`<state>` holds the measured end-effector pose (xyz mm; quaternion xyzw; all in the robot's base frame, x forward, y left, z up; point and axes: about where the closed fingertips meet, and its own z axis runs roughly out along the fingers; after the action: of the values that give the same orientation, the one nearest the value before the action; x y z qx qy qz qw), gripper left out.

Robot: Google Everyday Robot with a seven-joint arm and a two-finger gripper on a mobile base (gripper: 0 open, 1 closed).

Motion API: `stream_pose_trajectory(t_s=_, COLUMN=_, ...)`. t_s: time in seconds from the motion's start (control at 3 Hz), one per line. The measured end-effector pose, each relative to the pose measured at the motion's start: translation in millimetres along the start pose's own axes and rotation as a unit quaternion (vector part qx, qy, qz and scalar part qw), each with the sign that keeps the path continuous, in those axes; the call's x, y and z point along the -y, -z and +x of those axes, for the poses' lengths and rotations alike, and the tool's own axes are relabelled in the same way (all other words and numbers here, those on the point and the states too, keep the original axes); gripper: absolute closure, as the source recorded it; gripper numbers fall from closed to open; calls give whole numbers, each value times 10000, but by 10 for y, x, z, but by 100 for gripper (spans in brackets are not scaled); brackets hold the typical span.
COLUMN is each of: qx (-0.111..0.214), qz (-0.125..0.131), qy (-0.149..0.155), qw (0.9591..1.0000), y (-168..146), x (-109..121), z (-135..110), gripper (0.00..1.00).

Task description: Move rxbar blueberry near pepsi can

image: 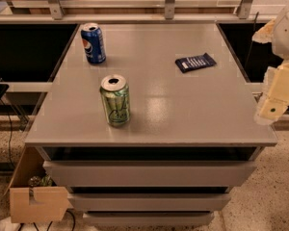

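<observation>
The rxbar blueberry (195, 62) is a flat dark navy bar with white lettering, lying on the grey table (183, 109) at the far right. The pepsi can (93, 43) stands upright at the far left of the table, blue with a round logo. My gripper (275, 100) hangs at the right edge of the view, beside the table's right side and in front of the bar, apart from both things. It holds nothing that I can see.
A green-and-white can (115, 100) with a silver top stands upright left of the table's middle, nearer the front. Drawers (149, 174) sit under the table top. A cardboard box (36, 203) is on the floor at the lower left. A rail (168, 4) runs behind the table.
</observation>
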<state>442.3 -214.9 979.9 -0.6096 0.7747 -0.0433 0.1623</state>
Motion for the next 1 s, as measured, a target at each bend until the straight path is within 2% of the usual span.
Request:
stream_pose_trajectory(t_s=0.33, qx=-103, qz=-15, qy=552, qw=9984, y=-101, x=169, z=-97, gripper=0)
stream_pose_trajectory(t_s=0.67, qx=-234, qz=-66, qy=1275, qw=9915, y=-278, x=443, z=-274, gripper=0)
stream_pose_trajectory(t_s=1.0, qx=-300, qz=-48, qy=1950, qw=9803, y=-463, x=788, z=-595, gripper=0)
